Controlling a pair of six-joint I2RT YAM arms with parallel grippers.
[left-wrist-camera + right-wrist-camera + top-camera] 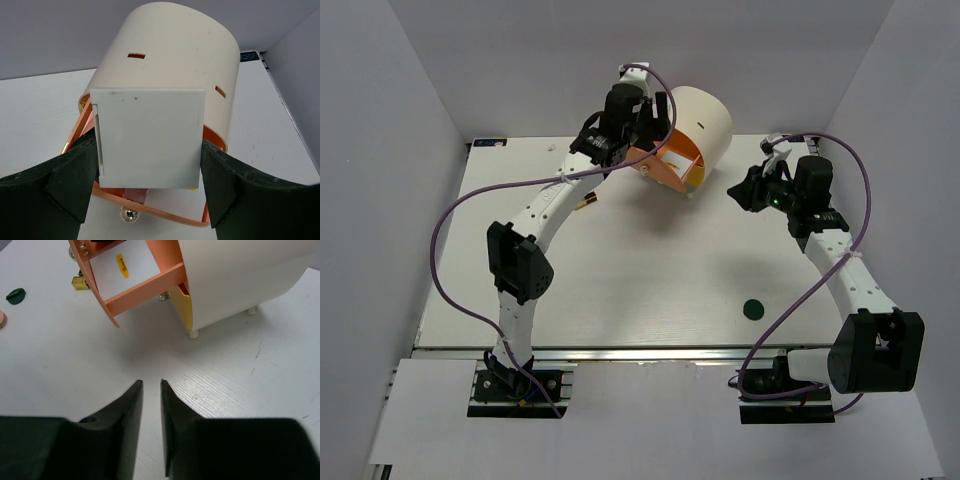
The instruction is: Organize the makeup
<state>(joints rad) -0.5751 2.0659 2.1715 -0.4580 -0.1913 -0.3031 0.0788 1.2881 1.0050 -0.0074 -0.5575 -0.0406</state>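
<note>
Left fingers [150,200] clamp a white palette [150,137], hiding the orange drawer [150,212]; right fingers [151,405] nearly closed, empty.

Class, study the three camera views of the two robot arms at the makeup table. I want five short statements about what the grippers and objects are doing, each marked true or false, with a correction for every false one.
1. The left gripper is shut on a white square palette. True.
2. The right gripper holds a lipstick tube. False: nothing is between its fingers, which stand nearly together.
3. The orange drawer of the cream cylinder is pulled out. True.
4. The dark green disc lies inside the orange drawer. False: it lies on the table, near the right arm's base.
5. The orange drawer already contains a white piece with a yellow label. True.
</note>
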